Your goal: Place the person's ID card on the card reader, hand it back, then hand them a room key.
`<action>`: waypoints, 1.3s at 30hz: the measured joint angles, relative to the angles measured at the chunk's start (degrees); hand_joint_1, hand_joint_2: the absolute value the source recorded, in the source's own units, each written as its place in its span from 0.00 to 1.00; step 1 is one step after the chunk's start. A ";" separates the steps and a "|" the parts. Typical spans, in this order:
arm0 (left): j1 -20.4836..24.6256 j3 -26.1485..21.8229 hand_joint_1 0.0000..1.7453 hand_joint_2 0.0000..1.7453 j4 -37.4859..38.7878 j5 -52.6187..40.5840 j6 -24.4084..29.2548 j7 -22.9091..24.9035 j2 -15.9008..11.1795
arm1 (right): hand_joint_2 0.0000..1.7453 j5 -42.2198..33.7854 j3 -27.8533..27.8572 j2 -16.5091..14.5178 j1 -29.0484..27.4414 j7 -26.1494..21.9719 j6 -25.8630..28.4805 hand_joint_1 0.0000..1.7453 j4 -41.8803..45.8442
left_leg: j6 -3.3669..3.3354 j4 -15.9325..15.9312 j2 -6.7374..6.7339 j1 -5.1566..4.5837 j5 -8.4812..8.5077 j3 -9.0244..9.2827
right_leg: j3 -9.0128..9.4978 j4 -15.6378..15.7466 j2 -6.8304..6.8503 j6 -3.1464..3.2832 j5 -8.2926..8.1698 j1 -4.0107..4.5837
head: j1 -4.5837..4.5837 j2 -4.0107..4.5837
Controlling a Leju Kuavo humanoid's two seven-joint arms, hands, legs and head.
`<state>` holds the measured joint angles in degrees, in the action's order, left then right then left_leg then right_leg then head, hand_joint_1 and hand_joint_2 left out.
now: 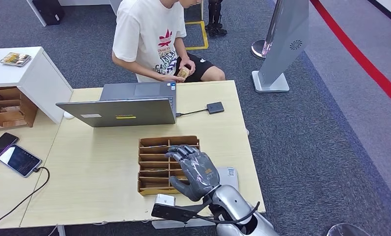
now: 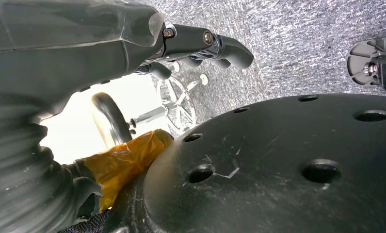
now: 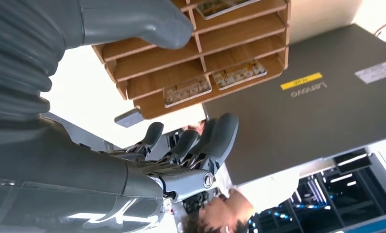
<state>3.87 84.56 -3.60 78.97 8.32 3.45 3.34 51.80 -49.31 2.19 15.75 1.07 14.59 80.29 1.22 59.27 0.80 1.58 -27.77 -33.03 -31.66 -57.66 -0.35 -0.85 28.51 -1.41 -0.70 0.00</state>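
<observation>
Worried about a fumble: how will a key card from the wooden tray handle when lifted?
The cards look thin and flat, so probably stiff, light and slippery. They lie low between the tray's dividers, so the right hand above may struggle to pinch an edge.

Floor: grey carpet (image 1: 301, 142), with a red barrier belt hanging above its far right.
Bench: pale wood top (image 1: 100, 167).
Side furniture: a white cabinet (image 1: 34, 73) stands at the bench's far left corner.
Stand: a grey panel on a base (image 1: 282, 44) beyond the bench's far right corner.
</observation>
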 joint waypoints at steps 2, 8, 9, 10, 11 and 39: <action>-0.01 0.00 0.00 1.00 0.05 0.16 -0.03 0.00 0.01 | 1.00 -0.60 -0.04 0.00 -0.14 -0.14 -0.56 0.44 0.18 | 0.00 0.00 0.00 0.00 0.00 0.00 | 0.00 0.00 0.00 0.00 0.00 0.00 | -0.01 0.00; -0.02 0.00 0.00 1.00 0.14 0.37 -0.08 0.00 0.01 | 1.00 -1.40 -0.39 0.02 -0.26 -0.53 -1.18 0.55 0.44 | 0.00 0.00 0.00 0.00 0.00 0.00 | 0.00 0.00 0.00 0.00 0.00 0.00 | -0.01 0.00; -0.02 0.00 0.00 1.00 0.15 0.39 -0.08 0.00 0.01 | 1.00 -1.40 -0.43 0.02 -0.28 -0.55 -1.19 0.57 0.45 | 0.00 0.00 0.00 0.00 0.00 0.00 | 0.00 0.00 0.00 0.00 0.00 0.00 | -0.01 0.00; -0.02 0.01 0.00 1.00 0.15 0.39 -0.08 0.00 0.01 | 1.00 -1.41 -0.46 0.02 -0.29 -0.56 -1.19 0.58 0.45 | 0.00 0.00 0.00 0.00 0.00 0.00 | 0.00 0.00 0.00 0.00 0.00 0.00 | -0.01 0.00; -0.02 0.01 0.00 1.00 0.16 0.39 -0.08 0.00 0.01 | 1.00 -1.41 -0.48 0.02 -0.32 -0.56 -1.20 0.57 0.45 | 0.00 0.00 0.00 0.00 0.00 0.00 | 0.00 0.00 0.00 0.00 0.00 0.00 | -0.01 0.00; -0.04 0.07 0.00 1.00 0.16 0.82 -0.13 0.00 0.01 | 1.00 -1.55 -1.23 0.02 -0.46 -0.63 -2.14 0.44 0.04 | 0.00 0.00 0.00 0.00 0.00 0.00 | 0.00 0.00 0.00 0.00 0.00 0.00 | -0.01 0.00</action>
<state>3.84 84.63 -3.43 79.79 8.20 3.45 3.34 50.24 -50.54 2.21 15.29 0.44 12.45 80.34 1.22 59.27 0.80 1.58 -27.77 -33.03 -31.66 -57.66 -0.35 -0.85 28.51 -1.41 -0.70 0.00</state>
